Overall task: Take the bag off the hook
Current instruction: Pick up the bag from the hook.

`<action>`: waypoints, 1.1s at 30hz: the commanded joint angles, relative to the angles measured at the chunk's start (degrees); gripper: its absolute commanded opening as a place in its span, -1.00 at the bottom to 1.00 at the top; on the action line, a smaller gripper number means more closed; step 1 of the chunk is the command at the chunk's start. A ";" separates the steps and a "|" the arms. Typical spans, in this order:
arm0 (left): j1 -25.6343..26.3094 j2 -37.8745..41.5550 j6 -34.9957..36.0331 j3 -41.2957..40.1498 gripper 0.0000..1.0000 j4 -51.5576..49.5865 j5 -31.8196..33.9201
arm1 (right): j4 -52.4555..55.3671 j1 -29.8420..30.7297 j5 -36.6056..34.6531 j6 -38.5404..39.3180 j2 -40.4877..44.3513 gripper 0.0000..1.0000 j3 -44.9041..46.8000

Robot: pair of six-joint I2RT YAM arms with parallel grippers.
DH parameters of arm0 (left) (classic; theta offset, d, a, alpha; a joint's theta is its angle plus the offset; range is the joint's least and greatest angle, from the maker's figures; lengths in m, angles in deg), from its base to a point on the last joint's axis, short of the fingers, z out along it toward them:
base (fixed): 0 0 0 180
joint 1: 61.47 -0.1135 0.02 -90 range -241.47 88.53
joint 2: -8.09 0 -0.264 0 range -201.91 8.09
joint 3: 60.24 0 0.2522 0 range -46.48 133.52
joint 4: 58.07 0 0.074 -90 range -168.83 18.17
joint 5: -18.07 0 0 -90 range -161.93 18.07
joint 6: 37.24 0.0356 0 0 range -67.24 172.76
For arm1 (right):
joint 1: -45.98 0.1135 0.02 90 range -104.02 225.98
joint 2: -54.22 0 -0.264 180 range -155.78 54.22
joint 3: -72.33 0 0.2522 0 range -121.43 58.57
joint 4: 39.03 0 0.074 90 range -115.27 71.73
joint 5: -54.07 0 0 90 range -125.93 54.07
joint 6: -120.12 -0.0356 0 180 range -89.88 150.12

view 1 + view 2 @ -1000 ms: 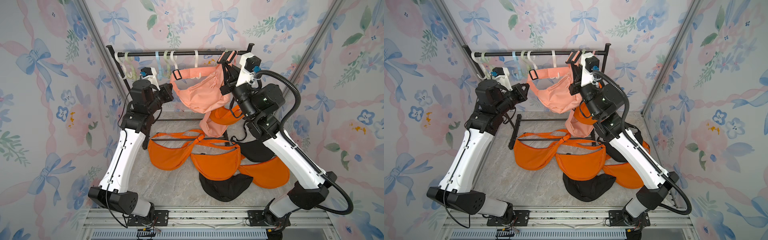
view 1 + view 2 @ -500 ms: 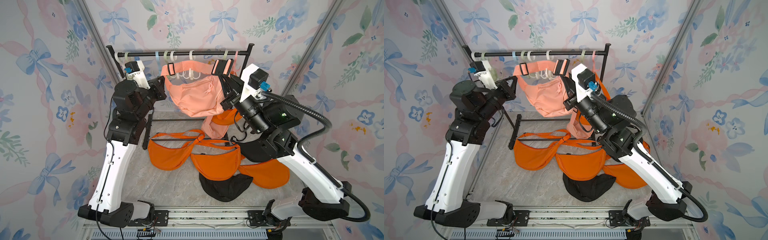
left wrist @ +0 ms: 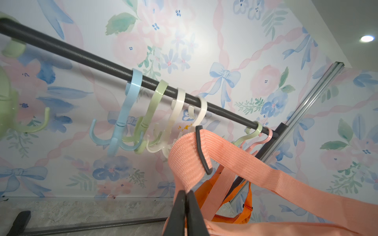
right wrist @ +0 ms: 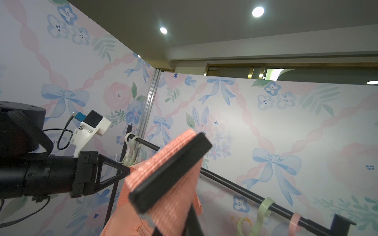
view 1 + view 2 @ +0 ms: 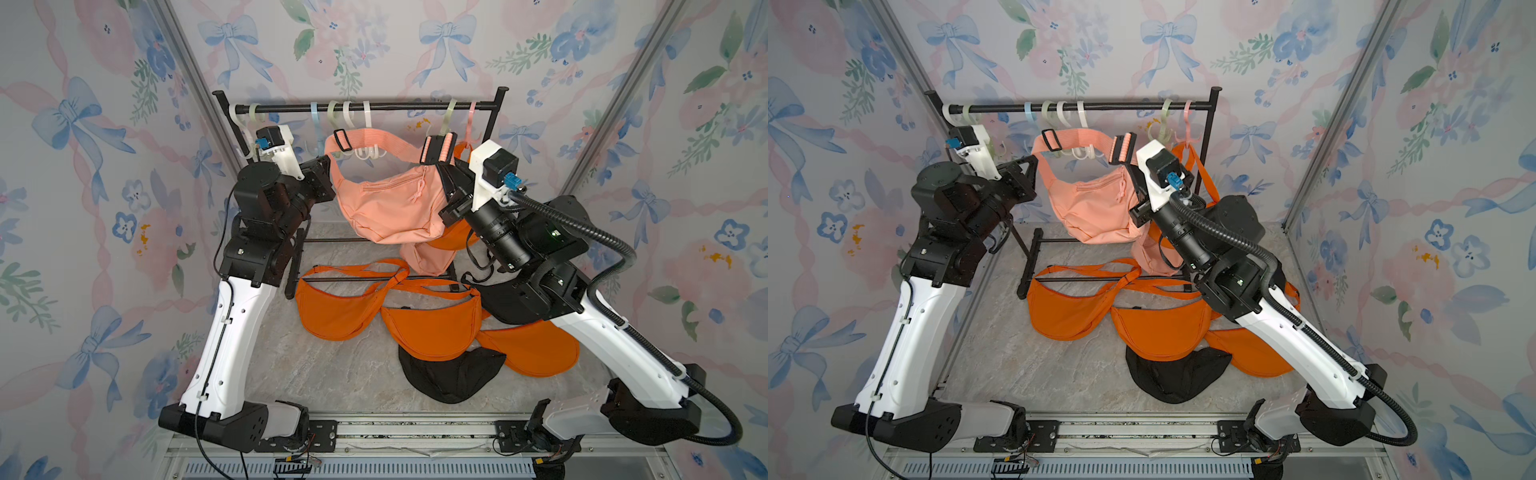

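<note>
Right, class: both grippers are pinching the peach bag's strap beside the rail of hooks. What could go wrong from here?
1. The strap runs close by the cream hook; it could snag there as the peach bag is pulled away.
2. The right gripper works right beside the hanging orange bag and might drag it off too.
</note>
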 commanded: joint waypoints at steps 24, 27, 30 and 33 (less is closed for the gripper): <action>0.27 -5.12 4.95 21.46 -0.85 1.60 -0.61 | 8.22 -0.85 4.01 4.84 -15.43 -1.00 -36.62; 0.30 2.67 5.30 10.45 -0.85 3.42 1.31 | 2.22 2.15 2.58 6.19 -5.15 -1.00 -20.11; 0.33 11.93 5.40 -2.11 -0.84 4.92 4.12 | -2.86 6.34 -0.67 6.21 4.76 -1.00 -3.48; 0.35 21.41 5.15 -14.26 -0.82 4.58 8.22 | -7.18 9.23 -3.67 2.18 13.83 -1.00 12.33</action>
